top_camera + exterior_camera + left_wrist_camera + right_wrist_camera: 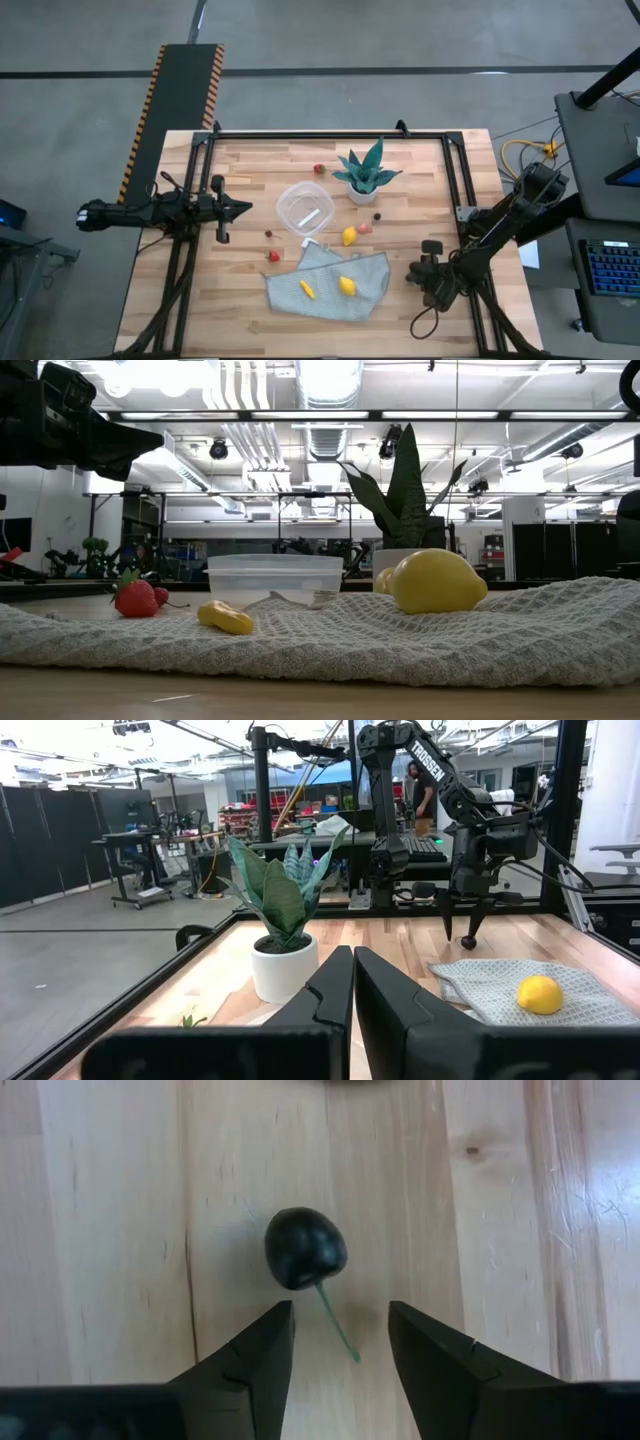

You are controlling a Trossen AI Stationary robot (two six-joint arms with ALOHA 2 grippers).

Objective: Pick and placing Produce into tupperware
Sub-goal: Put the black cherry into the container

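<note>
The produce is scattered. A dark cherry (305, 1248) with a green stem lies on the bare wood. Two yellow pieces (347, 286) rest on the grey cloth (330, 288). A lemon (349, 236), red berries (273, 256) and dark bits lie around the clear tupperware (305, 208). My right gripper (340, 1312) hangs open and pointing down just short of the cherry, with the stem lying between its fingertips, untouched. It also shows in the left wrist view (459, 932). My left gripper (353, 982) waits shut at the table's left side (240, 207).
A teal potted plant (367, 172) stands just right of the tupperware, toward the far edge. The black frame rails (455, 180) run along the table's sides. The cloth (400, 635) lies near the front edge, left of my right gripper.
</note>
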